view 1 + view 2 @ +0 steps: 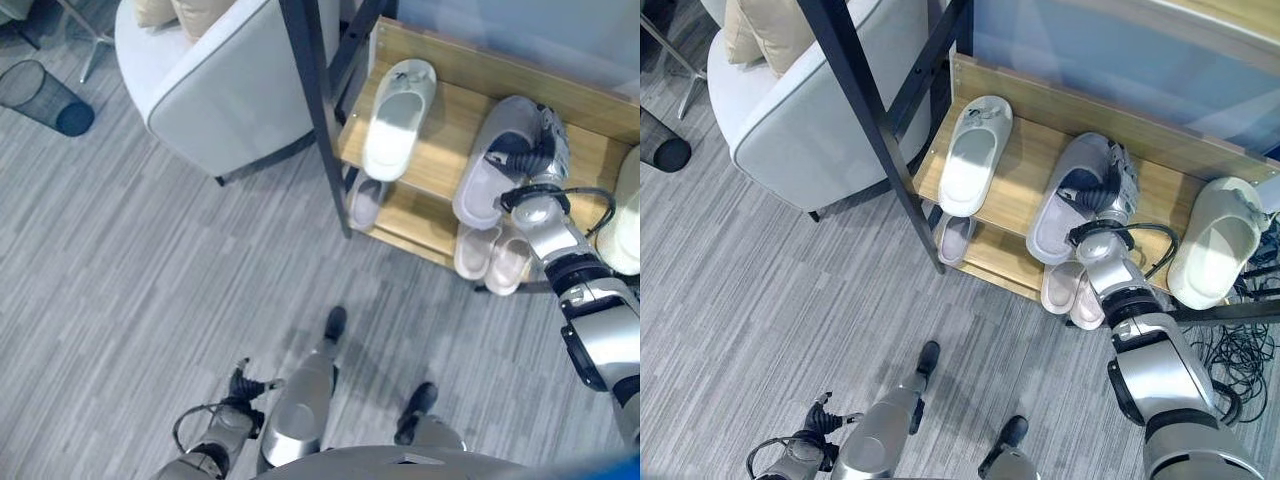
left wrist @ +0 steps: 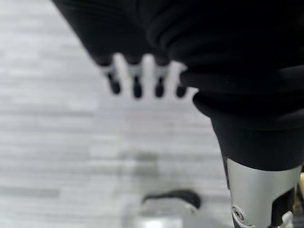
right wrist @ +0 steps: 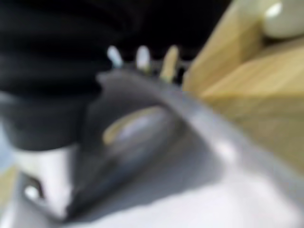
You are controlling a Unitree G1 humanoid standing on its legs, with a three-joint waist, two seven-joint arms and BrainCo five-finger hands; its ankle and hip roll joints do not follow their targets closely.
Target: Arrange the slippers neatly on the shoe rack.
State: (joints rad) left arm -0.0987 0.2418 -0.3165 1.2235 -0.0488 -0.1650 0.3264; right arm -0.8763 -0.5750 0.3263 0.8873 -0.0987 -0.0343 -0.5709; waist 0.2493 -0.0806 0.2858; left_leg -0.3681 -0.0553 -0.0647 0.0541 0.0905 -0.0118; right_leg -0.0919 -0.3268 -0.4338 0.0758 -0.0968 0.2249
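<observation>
The right hand (image 1: 528,152) grips a grey slipper (image 1: 490,160) on the shoe rack (image 1: 445,135) beside a white slipper (image 1: 398,115).

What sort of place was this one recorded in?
Probably a home-style living room or entryway, perhaps a mock-up. A wooden shoe rack holds slippers, the right hand is on a grey slipper, a pale upholstered armchair stands beside it, and a mesh wastebasket sits on grey plank flooring.

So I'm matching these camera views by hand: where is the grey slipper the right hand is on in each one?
Left eye view: grey slipper on a wooden rack shelf, right of centre, under the right hand.
Right eye view: centre-right.
Left wrist view: absent.
Right wrist view: close, across the foreground.
Shared landmark: white slipper.
</observation>
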